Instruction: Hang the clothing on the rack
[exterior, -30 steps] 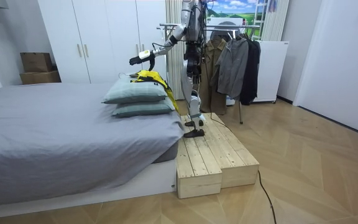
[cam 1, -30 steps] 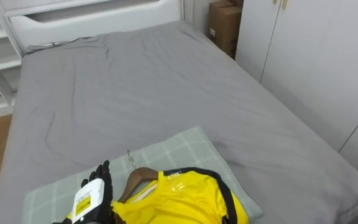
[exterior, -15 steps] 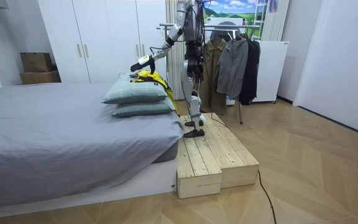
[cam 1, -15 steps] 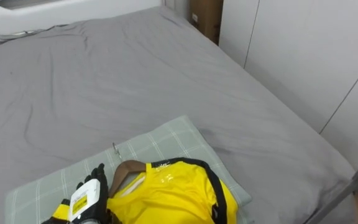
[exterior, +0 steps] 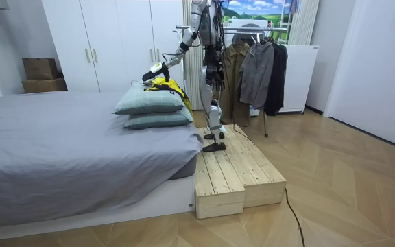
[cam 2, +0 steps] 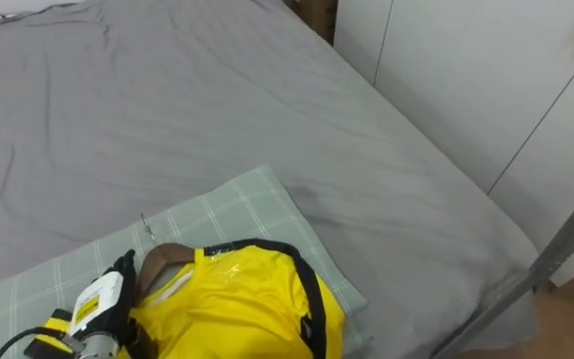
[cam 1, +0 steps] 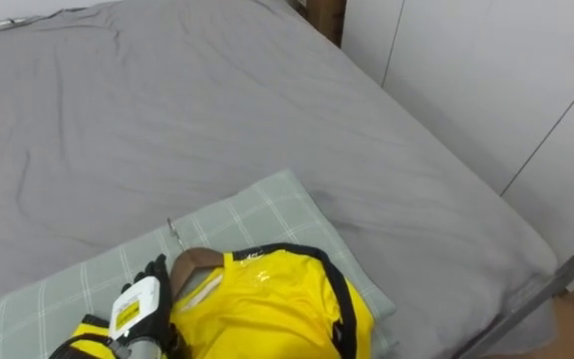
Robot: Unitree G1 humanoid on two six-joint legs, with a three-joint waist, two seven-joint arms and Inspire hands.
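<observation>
Yellow shirt, black-trimmed, fitted on a wooden hanger. Left eye view: it lies on a green checked pillow at the near end of the grey bed. The metal hook pokes out past the collar onto the pillow. Your left hand sits at the shirt's left edge, back uppermost. Its fingers are stretched out and closed on nothing, their tips just beside the bare wooden neck of the hanger. The step in hand, by my judgement, is taking hold of the hanger. Slide the fingers under the wood near the hook rather than into the cloth, then close round the neck, so the shirt comes up hanging level and does not slip off one shoulder. The pillow is soft, so expect it to give as you press down. Right eye view: same arrangement, with the hand low at the left and the wood just beyond its fingertips. The shirt spreads to the right of the hand. Room view: you stand on a wooden platform at the bed's end, left arm reaching over two stacked pillows to the shirt on top. A clothes rail, already carrying garments, stands close at your right side. Once the grip is sure, the carry looks short.
</observation>
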